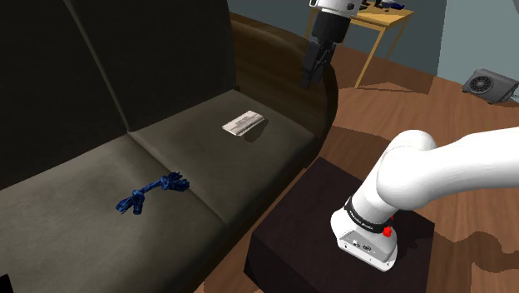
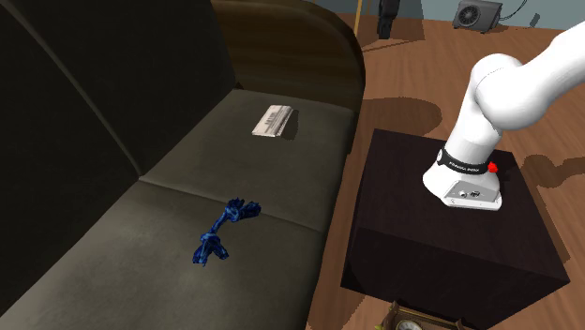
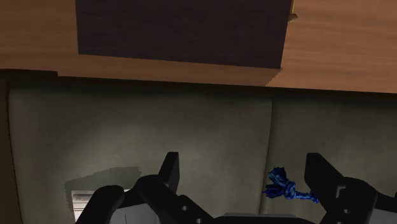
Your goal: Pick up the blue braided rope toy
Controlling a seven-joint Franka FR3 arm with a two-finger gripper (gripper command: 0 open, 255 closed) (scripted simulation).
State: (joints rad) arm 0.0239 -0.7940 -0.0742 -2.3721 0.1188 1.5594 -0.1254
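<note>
A big dark sofa [image 1: 249,166] stands on a brown wood floor [image 1: 466,125], and the robot's dark box stand [image 1: 299,241] sits right by the sofa's front. The blue rope toy [image 1: 152,193] lies flat on a seat cushion, close to the line where two cushions meet, and nothing touches it. On the next cushion, well apart from the toy, lies a small flat pale thing with stripes [image 1: 244,124]. The black gripper [image 1: 312,76] hangs high over the sofa's seat, off to one side of the toy. In the wrist view its two fingers [image 3: 321,175] stand wide apart and hold nothing, and the toy shows close to one finger, not in the middle. The step now is likely to get above the toy. To do it well, the arm should move along the sofa until the toy's thin middle part sits right between the fingers, turn so the fingers cross the rope, then go straight down and press the soft cushion gently.
</note>
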